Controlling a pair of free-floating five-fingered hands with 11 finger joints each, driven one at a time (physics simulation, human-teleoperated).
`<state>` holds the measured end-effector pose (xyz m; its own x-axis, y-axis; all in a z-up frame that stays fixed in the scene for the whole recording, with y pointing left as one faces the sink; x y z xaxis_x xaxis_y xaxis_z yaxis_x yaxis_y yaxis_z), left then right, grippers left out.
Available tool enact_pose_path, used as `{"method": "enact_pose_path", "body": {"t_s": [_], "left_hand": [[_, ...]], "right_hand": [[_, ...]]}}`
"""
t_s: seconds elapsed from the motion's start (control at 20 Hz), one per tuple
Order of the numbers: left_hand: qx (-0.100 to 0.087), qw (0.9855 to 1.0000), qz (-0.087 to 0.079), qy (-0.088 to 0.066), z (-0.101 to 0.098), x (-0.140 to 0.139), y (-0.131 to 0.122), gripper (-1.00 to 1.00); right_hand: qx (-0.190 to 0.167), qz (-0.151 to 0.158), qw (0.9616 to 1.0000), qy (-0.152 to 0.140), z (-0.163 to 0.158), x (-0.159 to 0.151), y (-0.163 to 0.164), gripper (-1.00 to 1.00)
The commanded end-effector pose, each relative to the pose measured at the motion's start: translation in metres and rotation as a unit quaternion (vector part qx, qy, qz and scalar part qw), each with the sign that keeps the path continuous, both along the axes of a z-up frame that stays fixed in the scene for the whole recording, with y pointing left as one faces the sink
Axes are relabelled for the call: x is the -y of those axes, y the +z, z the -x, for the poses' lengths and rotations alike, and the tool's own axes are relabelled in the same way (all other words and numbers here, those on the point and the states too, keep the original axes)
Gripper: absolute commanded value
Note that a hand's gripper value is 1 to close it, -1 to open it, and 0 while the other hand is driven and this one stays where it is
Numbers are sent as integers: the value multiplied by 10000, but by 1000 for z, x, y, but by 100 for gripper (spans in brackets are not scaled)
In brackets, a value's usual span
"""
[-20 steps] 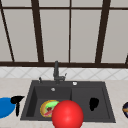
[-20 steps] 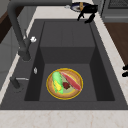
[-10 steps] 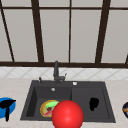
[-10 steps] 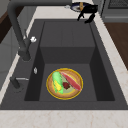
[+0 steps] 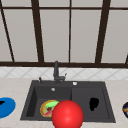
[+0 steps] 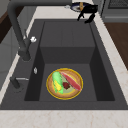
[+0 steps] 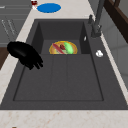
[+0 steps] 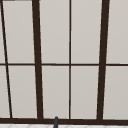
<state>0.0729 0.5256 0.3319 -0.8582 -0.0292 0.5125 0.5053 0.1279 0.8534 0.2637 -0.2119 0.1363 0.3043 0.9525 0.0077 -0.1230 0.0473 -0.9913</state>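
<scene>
My right hand (image 5: 93, 103) hangs over the flat draining board on the right of the black sink (image 5: 107, 100), fingers relaxed and pointing down, holding nothing. In the right side view the right hand (image 7: 25, 55) is near the sink's front edge; in the left side view the right hand (image 6: 87, 11) is at the far end. A yellow-rimmed plate (image 5: 44, 110) with corn and a red strip lies in the basin, and the plate (image 6: 75, 92) shows again from the left. A small black shape, my left hand (image 5: 2, 102), sits at the picture's left edge over a blue plate (image 5: 7, 108).
A big red ball (image 5: 67, 115) fills the front middle, covering part of the sink's front rim. The dark faucet (image 5: 56, 72) rises behind the sink. A dark plate (image 5: 125, 109) lies on the counter at the right. Window panes stand behind.
The left hand has slid left over the blue plate to the picture's edge and left the left side view. The right hand has hardly moved.
</scene>
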Motion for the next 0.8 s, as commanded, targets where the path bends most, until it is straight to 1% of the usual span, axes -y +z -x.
{"method": "enact_pose_path", "body": {"t_s": [0.0, 0.05, 0.2, 0.3, 0.35, 0.4, 0.45, 0.7, 0.75], "left_hand": [[-186, 9998, 0, 89, 10, -28, 0, -100], [-142, 9998, -1, 138, 14, -33, 0, -100], [-134, 9998, -39, 156, 22, -52, -1, -100], [-109, 9998, -18, 164, 27, -63, -1, -100], [-25, 9999, -22, 129, 26, -63, -1, -100], [-18, 10000, -27, 52, 25, -61, -1, -100], [-22, 10000, -33, 15, 24, -57, -1, -100], [-44, 10000, -51, 24, 25, -63, -2, -100], [-21, 10000, -51, 24, 25, -62, -1, -100]], "right_hand": [[0, 0, 10000, 0, 0, 0, 0, 0], [0, 0, 10000, 0, 0, 0, 0, 0], [0, 0, 10000, 0, 0, 0, 0, 0], [0, 0, 10000, 0, 0, 0, 0, 0], [0, 0, 10000, 0, 0, 0, 0, 0], [0, 0, 10000, 0, 0, 0, 0, 0], [0, 0, 10000, 0, 0, 0, 0, 0], [0, 0, 10000, 0, 0, 0, 0, 0], [0, 0, 10000, 0, 0, 0, 0, 0]]}}
